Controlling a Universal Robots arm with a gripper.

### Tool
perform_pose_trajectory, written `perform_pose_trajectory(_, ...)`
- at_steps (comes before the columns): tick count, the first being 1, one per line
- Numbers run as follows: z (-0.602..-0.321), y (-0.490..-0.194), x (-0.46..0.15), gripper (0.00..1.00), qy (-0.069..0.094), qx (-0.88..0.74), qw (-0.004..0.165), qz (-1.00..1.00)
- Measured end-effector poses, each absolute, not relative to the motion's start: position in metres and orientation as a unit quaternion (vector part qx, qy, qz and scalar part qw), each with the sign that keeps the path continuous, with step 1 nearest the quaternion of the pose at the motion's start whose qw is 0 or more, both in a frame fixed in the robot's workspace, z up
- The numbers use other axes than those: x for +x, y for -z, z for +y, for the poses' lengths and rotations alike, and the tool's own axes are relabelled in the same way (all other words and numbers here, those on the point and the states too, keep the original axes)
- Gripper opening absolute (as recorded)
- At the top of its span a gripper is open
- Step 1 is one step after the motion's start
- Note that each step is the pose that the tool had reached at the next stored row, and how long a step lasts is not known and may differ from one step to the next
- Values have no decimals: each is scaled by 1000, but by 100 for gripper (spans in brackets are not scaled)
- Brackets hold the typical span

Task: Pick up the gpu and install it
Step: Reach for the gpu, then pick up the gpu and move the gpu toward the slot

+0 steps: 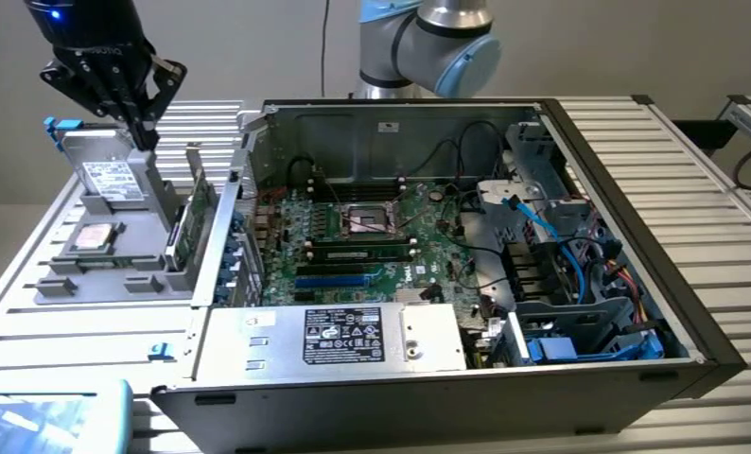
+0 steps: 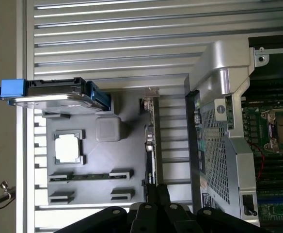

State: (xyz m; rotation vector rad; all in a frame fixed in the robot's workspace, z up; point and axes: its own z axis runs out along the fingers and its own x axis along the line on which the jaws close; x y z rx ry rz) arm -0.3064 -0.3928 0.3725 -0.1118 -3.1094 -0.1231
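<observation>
Hovering beside the open black computer case point(image 1: 413, 407), the gripper point(image 1: 144, 142), jaws together and empty, hung above the thin green gpu card point(image 1: 199, 218), stood edge-up seemingly for grasping.

The table point(image 1: 678, 161) is ribbed bare metal; the computer case point(image 1: 350, 123), matt sheet metal. The tray point(image 1: 111, 284) holding the gpu point(image 1: 200, 216) is matt grey plastic.
</observation>
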Motion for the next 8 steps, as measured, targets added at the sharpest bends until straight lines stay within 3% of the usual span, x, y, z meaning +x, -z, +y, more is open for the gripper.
perform_pose_trajectory(8,-393,-372,-306,12,40,-36,14,-998)
